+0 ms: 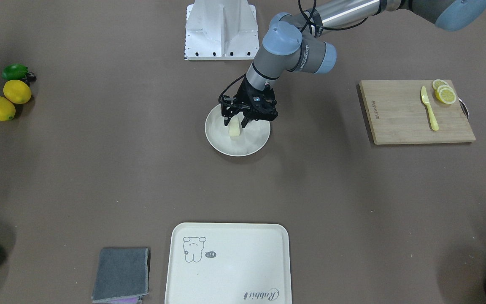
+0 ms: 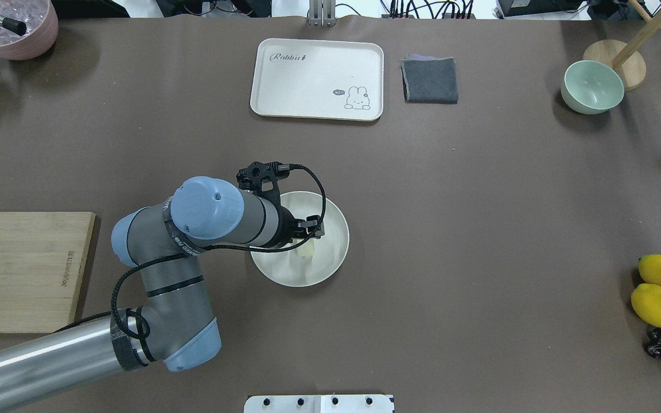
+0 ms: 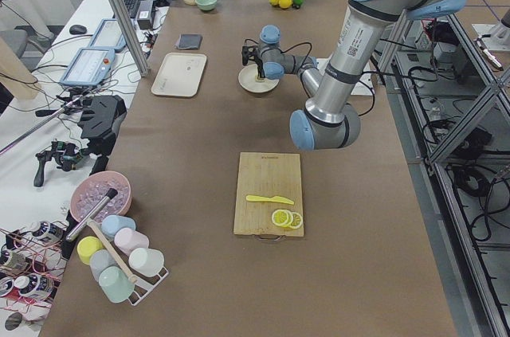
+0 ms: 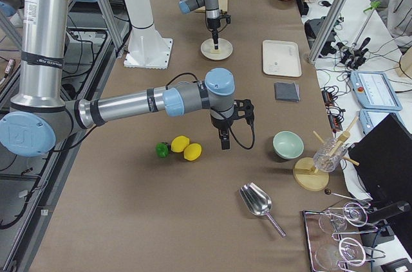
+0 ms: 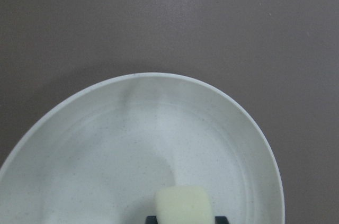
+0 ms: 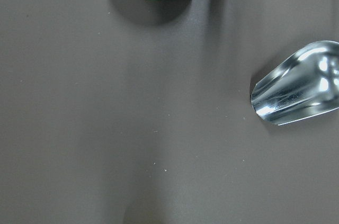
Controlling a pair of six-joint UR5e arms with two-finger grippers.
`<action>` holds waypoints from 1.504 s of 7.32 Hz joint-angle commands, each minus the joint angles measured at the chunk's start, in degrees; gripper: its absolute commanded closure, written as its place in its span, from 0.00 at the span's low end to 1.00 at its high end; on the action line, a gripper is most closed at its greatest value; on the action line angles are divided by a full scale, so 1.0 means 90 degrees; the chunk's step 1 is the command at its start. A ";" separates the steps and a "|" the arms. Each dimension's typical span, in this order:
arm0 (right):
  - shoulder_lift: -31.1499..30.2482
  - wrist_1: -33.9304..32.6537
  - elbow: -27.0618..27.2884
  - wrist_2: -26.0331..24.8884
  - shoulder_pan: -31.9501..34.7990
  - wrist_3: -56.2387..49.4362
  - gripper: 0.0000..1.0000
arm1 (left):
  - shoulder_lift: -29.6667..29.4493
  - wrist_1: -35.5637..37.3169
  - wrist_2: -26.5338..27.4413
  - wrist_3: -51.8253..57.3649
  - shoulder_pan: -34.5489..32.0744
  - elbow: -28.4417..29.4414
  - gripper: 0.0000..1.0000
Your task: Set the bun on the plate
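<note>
The bun [image 1: 234, 128], a small pale cream lump, rests low in the round off-white plate [image 1: 253, 144] at the table's middle. My left gripper [image 1: 236, 121] reaches down into the plate, its black fingers half open and opening, letting go of the bun. The left wrist view shows the bun [image 5: 183, 206] at the bottom edge, just over the plate's floor [image 5: 122, 144]. In the overhead view the wrist hides most of the bun [image 2: 307, 250]. My right gripper [image 4: 223, 142] hangs over bare table near the lemons; I cannot tell whether it is open or shut.
A bear-drawing tray [image 1: 234, 261] and a grey cloth [image 1: 120, 274] lie at the far side. A wooden board [image 1: 403, 116] carries a yellow knife and lemon slices [image 1: 444, 93]. Lemons [image 1: 6, 99], a green bowl [image 2: 591, 86] and a metal scoop [image 6: 296, 83] lie on my right.
</note>
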 commanded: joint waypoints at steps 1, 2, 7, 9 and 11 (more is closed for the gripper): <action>-0.0009 -0.0008 -0.0004 -0.0008 -0.0004 0.0000 0.00 | -0.0011 0.0000 0.0013 0.0011 -0.0006 -0.0058 0.04; -0.0058 -0.0008 -0.0014 -0.0027 0.0005 0.0000 0.00 | -0.0002 0.0029 -0.0006 0.0011 -0.0073 -0.0185 0.03; -0.0545 -0.0008 -0.0229 -0.0037 0.0542 -0.1034 0.00 | 0.0631 0.4931 -0.1937 0.4215 -0.3142 -0.2117 0.03; -0.0683 -0.0018 -0.0239 -0.0037 0.0679 -0.1405 0.00 | 0.1497 0.5507 -0.2212 0.7127 -0.4694 -0.2140 0.03; -0.0674 -0.0008 -0.0346 -0.0008 0.0699 -0.1416 0.00 | 0.2377 0.5469 -0.2730 0.9762 -0.6093 -0.1761 0.03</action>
